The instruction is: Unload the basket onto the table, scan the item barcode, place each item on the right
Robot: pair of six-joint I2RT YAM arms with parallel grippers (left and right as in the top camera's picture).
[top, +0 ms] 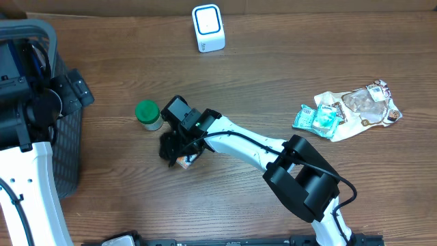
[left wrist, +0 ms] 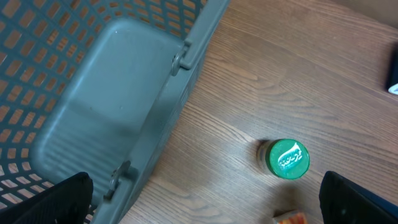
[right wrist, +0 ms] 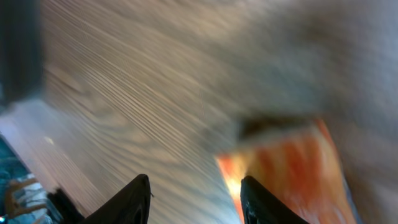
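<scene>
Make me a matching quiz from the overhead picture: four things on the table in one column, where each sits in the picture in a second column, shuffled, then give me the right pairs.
Things
1. white scanner
2. green-lidded jar
3. crinkled snack packets
4. grey mesh basket

Places in the overhead picture
A. far left edge
B. right side
C. top, near the middle
D. left of centre

Pairs: 1-C, 2-D, 3-B, 4-A
</scene>
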